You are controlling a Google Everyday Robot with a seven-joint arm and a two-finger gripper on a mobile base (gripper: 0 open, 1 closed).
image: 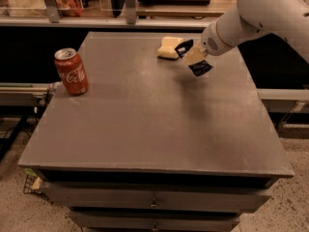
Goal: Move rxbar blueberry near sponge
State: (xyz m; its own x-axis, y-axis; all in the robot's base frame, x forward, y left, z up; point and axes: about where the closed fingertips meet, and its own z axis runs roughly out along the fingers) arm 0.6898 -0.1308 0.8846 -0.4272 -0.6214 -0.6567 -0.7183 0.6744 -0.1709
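Item: arm [263,11]. White, entering from the upper right, sloping down and leftward over the table's far right part, narrowing to a wrist that is pointing toward the far centre.

Item: gripper [192,57]. Hanging at the arm's tip over the far right of the table [145,129], just right of the sponge. Its cream fingers are pressing together on the bar.

Item: bar [200,68]. Dark navy, clamped across its middle, tilting with one end up-left and the other down-right. It is appearing to ride clear of the tabletop. Its upper end is sitting just beside the sponge's right edge; whether they are touching, I cannot tell.

Item: sponge [168,48]. Pale yellow, lying flat near the far edge of the table.

Item: can [71,71]. Red, standing upright at the left edge, well apart from the sponge and gripper.
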